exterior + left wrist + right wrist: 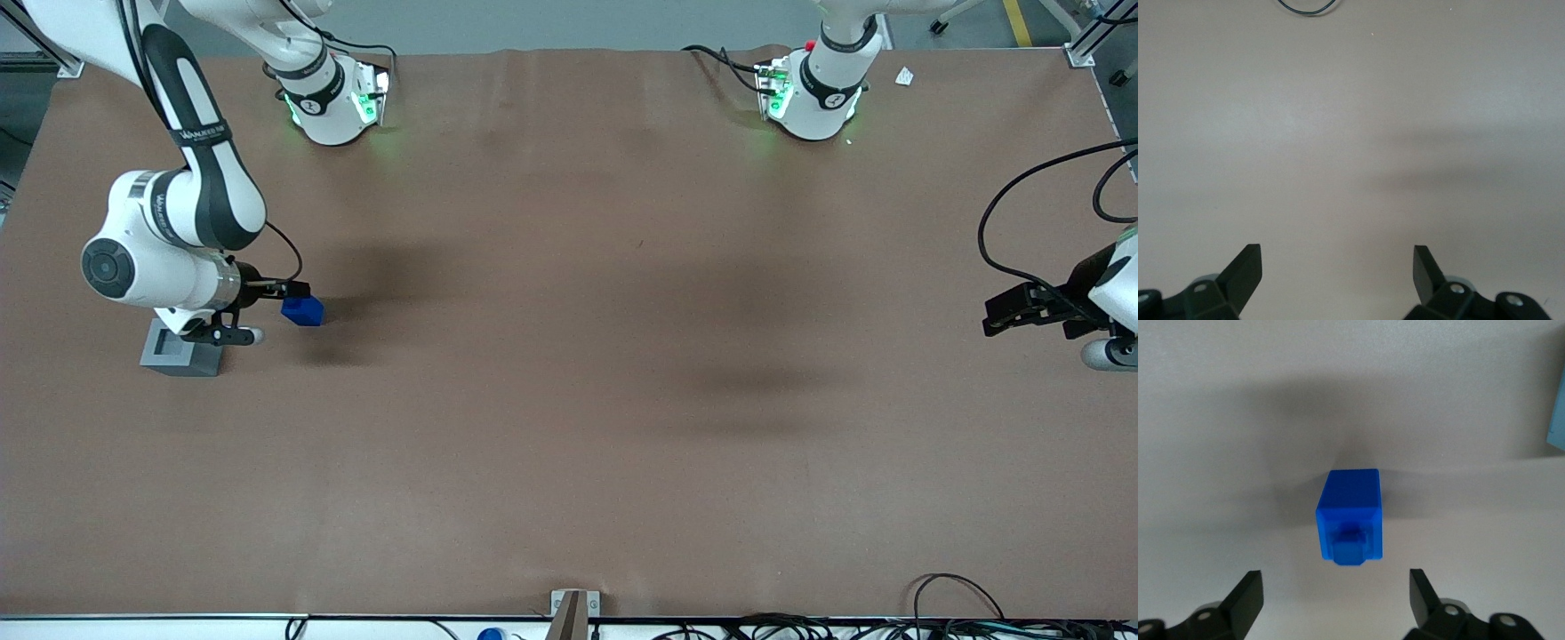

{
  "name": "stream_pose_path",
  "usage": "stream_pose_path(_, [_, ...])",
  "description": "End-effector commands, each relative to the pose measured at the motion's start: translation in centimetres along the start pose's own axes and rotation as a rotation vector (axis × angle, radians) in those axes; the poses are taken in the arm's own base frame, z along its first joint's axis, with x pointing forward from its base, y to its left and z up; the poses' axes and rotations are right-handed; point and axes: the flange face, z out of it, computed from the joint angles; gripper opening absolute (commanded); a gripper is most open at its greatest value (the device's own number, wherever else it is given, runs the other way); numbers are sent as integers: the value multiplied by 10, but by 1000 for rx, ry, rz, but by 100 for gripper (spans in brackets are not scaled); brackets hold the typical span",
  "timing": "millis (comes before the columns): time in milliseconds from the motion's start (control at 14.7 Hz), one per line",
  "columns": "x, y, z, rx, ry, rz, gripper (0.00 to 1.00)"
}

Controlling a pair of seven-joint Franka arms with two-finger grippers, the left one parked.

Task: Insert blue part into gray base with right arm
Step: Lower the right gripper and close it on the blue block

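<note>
Reaching stage: spread tool [1331, 597] just short of blue part [1349, 515] at left of frame; next close in, pinch, carry to gray base [180, 354].

even overhead light, soft shadows on the table [569, 400], wrist views washed-out.

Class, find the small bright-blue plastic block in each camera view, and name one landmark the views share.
Front view: small bright-blue plastic block on the table, beside the light-gray cube base, at the right arm's end effector.
Left wrist view: not in it.
Right wrist view: block before the open end effector.
Shared landmark: brown table.
</note>
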Motion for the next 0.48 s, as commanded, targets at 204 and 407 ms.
stream_pose_path(204, [6,-7,29,-27,-13,-24,86])
stream_pose_path(407, [10,-4,37,-67,-8,-49,83])
